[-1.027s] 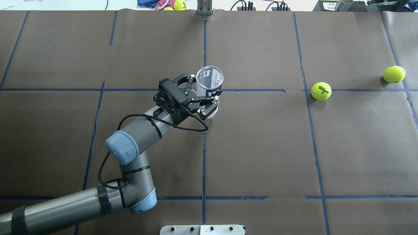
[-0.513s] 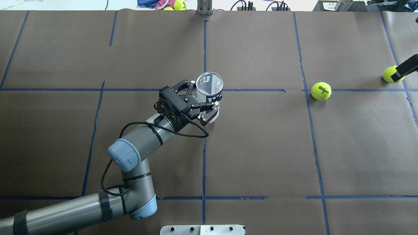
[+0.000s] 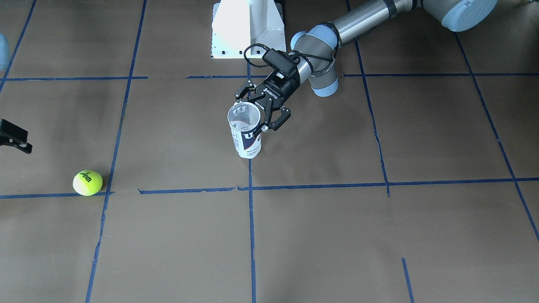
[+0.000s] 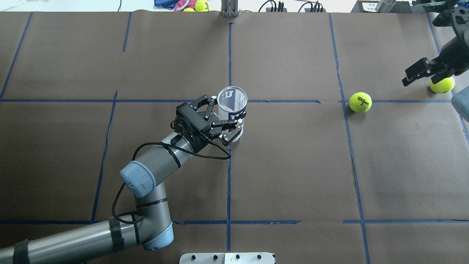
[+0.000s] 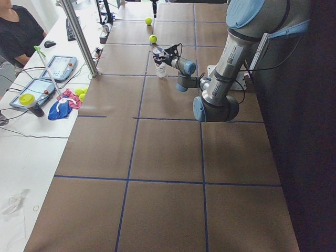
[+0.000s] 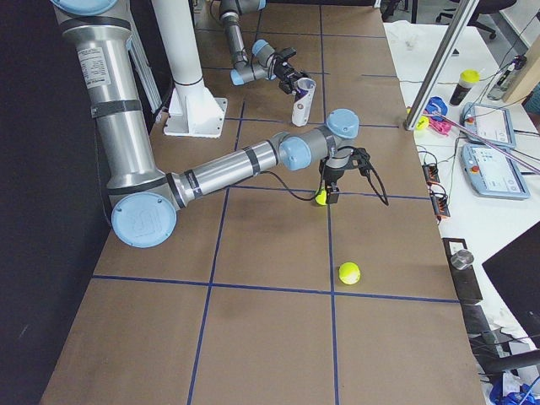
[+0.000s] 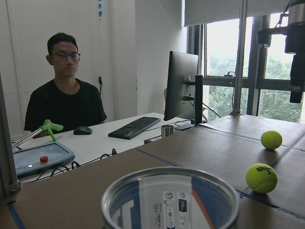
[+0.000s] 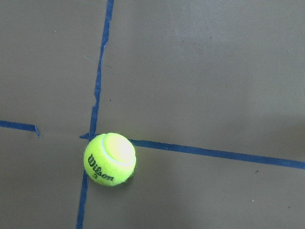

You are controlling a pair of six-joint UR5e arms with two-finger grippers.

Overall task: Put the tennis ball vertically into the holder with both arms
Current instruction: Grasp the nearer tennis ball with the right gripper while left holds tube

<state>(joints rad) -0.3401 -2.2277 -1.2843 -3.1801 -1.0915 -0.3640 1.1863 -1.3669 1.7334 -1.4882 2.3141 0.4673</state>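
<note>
The holder (image 4: pixel 231 96), a clear can with a navy and white label, stands upright near the table's middle; it also shows in the front view (image 3: pixel 246 141) and the left wrist view (image 7: pixel 171 200). My left gripper (image 4: pixel 227 109) (image 3: pixel 252 111) is shut on its upper part, one finger on each side. The tennis ball (image 4: pixel 360 102) (image 3: pixel 87 182) (image 8: pixel 109 159) lies on the paper at a tape crossing on the right. My right gripper (image 4: pixel 425 75) (image 7: pixel 295 71) hangs open and empty, high above the table and to the right of that ball.
A second tennis ball (image 4: pixel 442 85) (image 7: pixel 270 139) lies further right, partly under the right gripper in the overhead view. The white pedestal base (image 3: pixel 248 29) stands at the robot's side. More balls (image 4: pixel 200 5) and an operator (image 7: pixel 66 95) are beyond the far edge.
My right gripper has come in from the right edge and moved left over the far ball. My left gripper and the can have shifted slightly toward the robot.
</note>
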